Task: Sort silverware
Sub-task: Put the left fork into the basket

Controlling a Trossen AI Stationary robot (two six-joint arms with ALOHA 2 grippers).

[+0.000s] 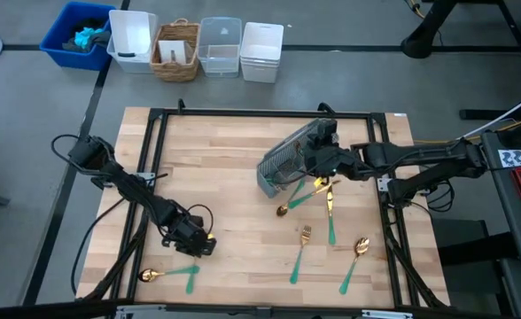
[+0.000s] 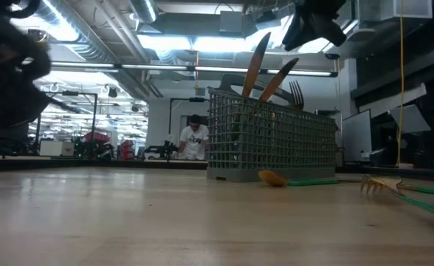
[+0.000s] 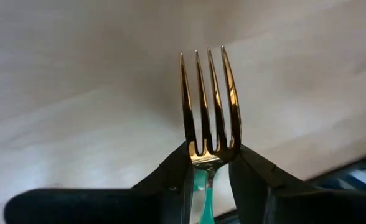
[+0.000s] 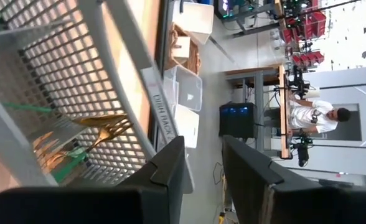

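Left wrist view, the closest look: the left gripper (image 3: 209,177) has its two dark fingers pinched on the neck of a fork (image 3: 208,112), gold tines pointing away, a sliver of teal handle showing between the fingers. From overhead, this gripper sits near the table's front left, just above a gold spoon (image 1: 150,276) lying on the wood.

Farther across, toward the right side, loose pieces lie on the bare table (image 1: 234,195): a second fork (image 1: 302,250), a second spoon (image 1: 355,260), and a few more just in front of the grey mesh caddy (image 1: 287,159).

Farthest back, the right gripper (image 1: 321,149) hovers at the caddy's rim. Its wrist camera shows its fingers parted with nothing between them, looking down through the mesh at cutlery already inside. The table-level view shows knife blades and fork tines standing out of the caddy's top.

Judging by this, sorting seems partly done: some pieces are in the caddy, one fork is in hand, and roughly half a dozen remain on the table.
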